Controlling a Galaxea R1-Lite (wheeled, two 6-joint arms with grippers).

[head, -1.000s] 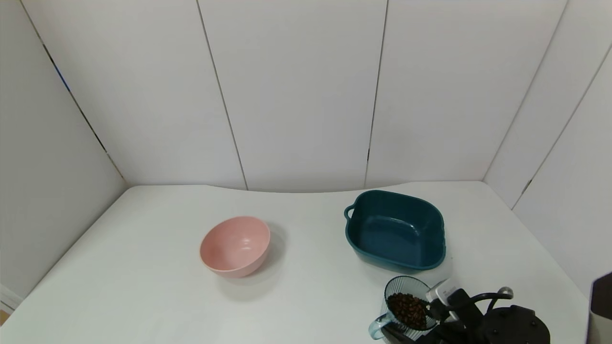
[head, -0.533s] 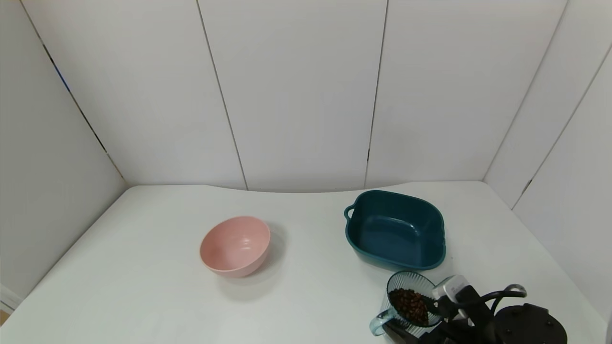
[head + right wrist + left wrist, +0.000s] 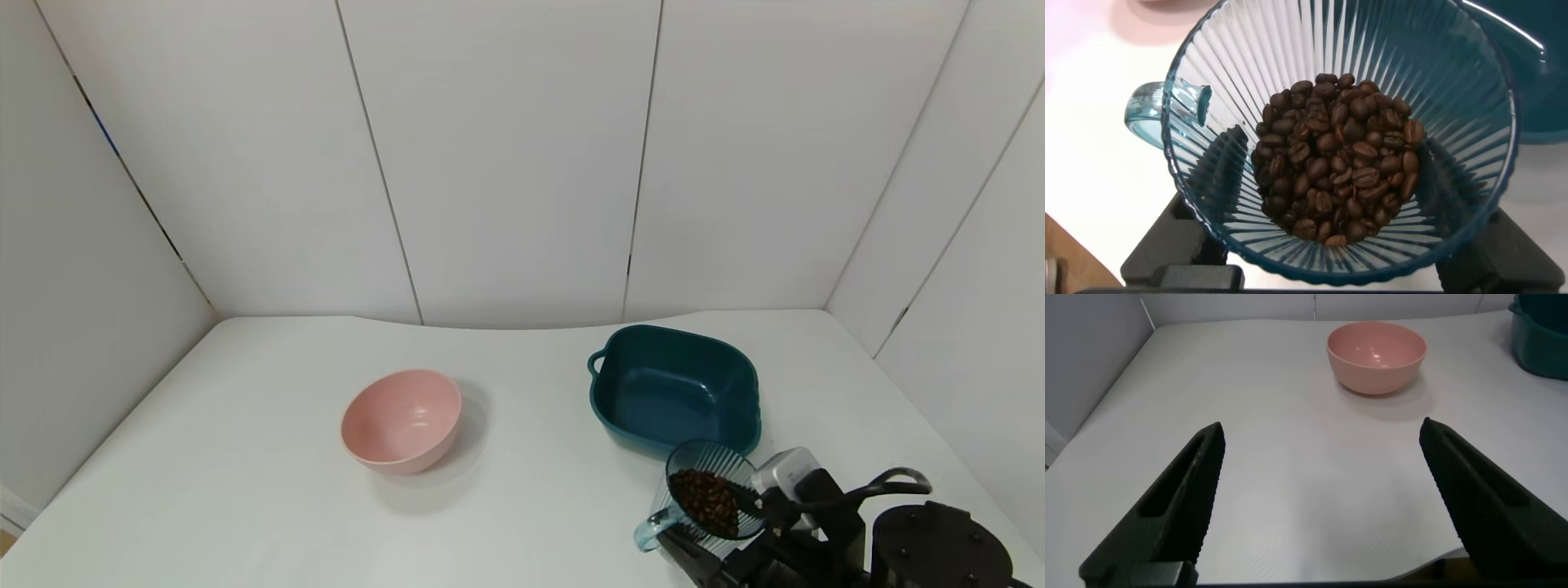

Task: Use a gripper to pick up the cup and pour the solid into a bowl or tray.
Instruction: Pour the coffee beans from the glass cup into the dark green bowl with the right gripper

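While the pour itself has not begun, the pickup stage reads as complete. The white tabletop (image 3: 245, 490) carries 2 vessels. The teal basin (image 3: 674, 392), sitting at roughly 4 o'clock in the head view, shows a bare floor with no beans in it. The pink bowl (image 3: 402, 420), near 7 o'clock and well apart from the basin, is likewise bare inside.

The right gripper (image 3: 739, 539) is at 5 o'clock, its jaws clamped on the lower wall of the cup (image 3: 706, 498), which appears tilted and just beside the basin's near rim. The left gripper (image 3: 1319, 498) is parked over the tabletop's left side, jaws apart and holding nothing.

The coffee beans (image 3: 1335, 159) remain heaped inside the cup; none are visible on the tabletop.

Outstanding, in my judgement: carry the cup over the basin, tip it, and empty it.
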